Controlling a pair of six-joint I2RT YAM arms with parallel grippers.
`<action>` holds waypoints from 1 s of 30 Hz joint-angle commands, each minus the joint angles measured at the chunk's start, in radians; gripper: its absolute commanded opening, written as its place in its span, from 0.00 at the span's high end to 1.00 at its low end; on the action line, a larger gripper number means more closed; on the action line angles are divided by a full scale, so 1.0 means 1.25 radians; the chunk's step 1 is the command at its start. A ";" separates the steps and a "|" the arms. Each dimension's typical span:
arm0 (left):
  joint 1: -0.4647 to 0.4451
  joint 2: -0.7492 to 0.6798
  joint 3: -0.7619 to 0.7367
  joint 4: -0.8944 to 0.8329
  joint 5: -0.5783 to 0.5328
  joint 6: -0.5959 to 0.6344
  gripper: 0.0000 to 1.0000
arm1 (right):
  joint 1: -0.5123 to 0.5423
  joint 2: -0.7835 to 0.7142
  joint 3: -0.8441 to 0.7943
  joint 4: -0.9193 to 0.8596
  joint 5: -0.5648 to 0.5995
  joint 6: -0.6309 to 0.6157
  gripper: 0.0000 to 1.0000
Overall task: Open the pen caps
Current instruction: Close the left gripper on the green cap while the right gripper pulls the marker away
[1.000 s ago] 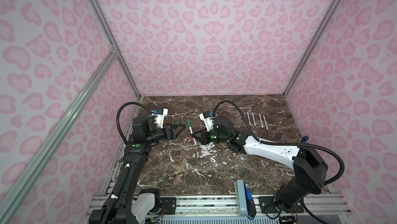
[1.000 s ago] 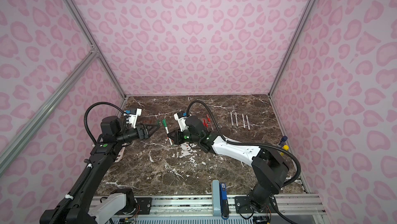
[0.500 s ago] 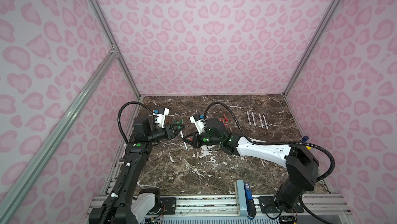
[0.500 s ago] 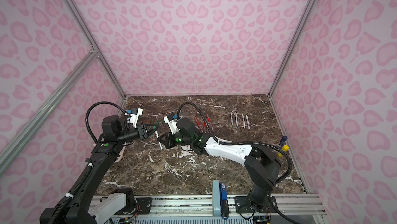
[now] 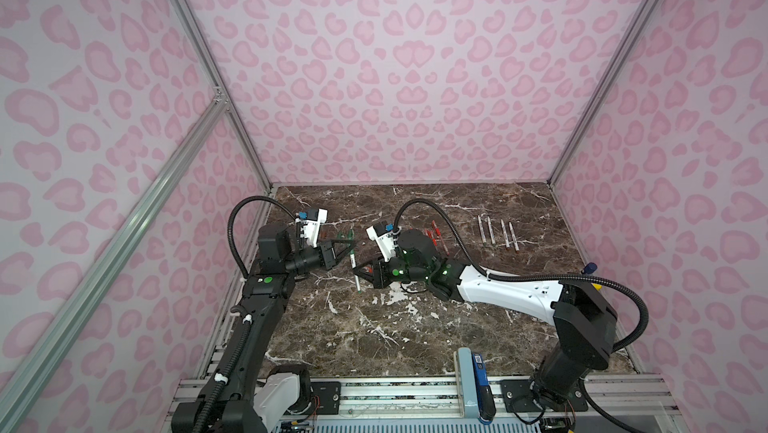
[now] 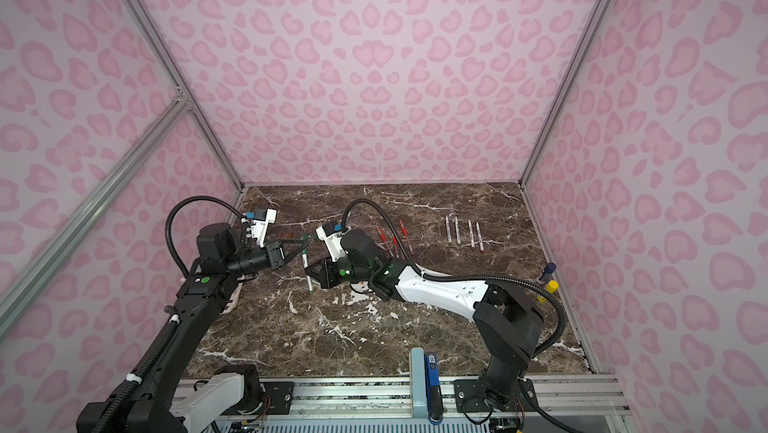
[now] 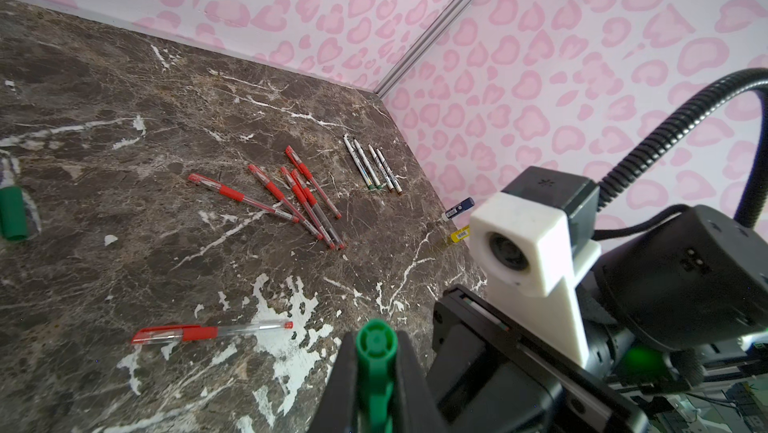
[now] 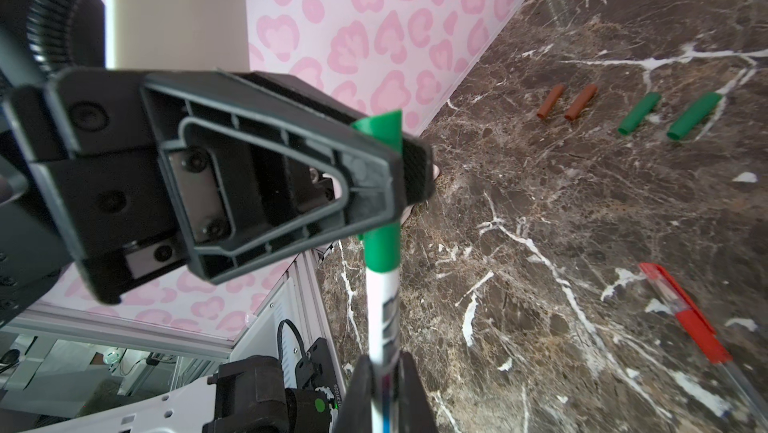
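Observation:
A white pen (image 5: pixel 353 264) with a green cap (image 8: pixel 380 244) is held nearly upright between both arms, left of the table's middle. My left gripper (image 7: pixel 376 368) is shut on the green cap (image 7: pixel 376 343). My right gripper (image 8: pixel 384 372) is shut on the white barrel (image 8: pixel 384 318) lower down. Both top views show the left gripper (image 6: pixel 302 246) above the right gripper (image 6: pixel 310 275) on that pen. Loose pen caps lie behind: two brown caps (image 8: pixel 550 101) and two green caps (image 8: pixel 638 113).
Several capped red pens (image 7: pixel 303 190) lie in a heap at mid-back, and one red pen (image 7: pixel 212 332) lies alone nearer. A row of white pens (image 5: pixel 496 233) lies at the back right. A blue-capped tube (image 6: pixel 547 271) and a yellow tube (image 6: pixel 550 285) rest by the right wall.
My right gripper carried the pen leftward to the left gripper. The left gripper, open a second ago, has shut on the green cap.

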 commanded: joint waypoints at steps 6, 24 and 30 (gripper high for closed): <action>0.004 -0.004 0.002 0.027 -0.008 -0.009 0.96 | -0.005 0.044 0.039 0.028 -0.003 -0.013 0.77; 0.008 0.040 0.088 -0.015 -0.075 -0.026 0.96 | 0.005 0.024 -0.102 0.064 -0.007 0.011 1.00; 0.005 0.133 0.193 -0.063 -0.108 -0.033 0.96 | 0.003 -0.031 -0.191 0.100 0.010 0.020 1.00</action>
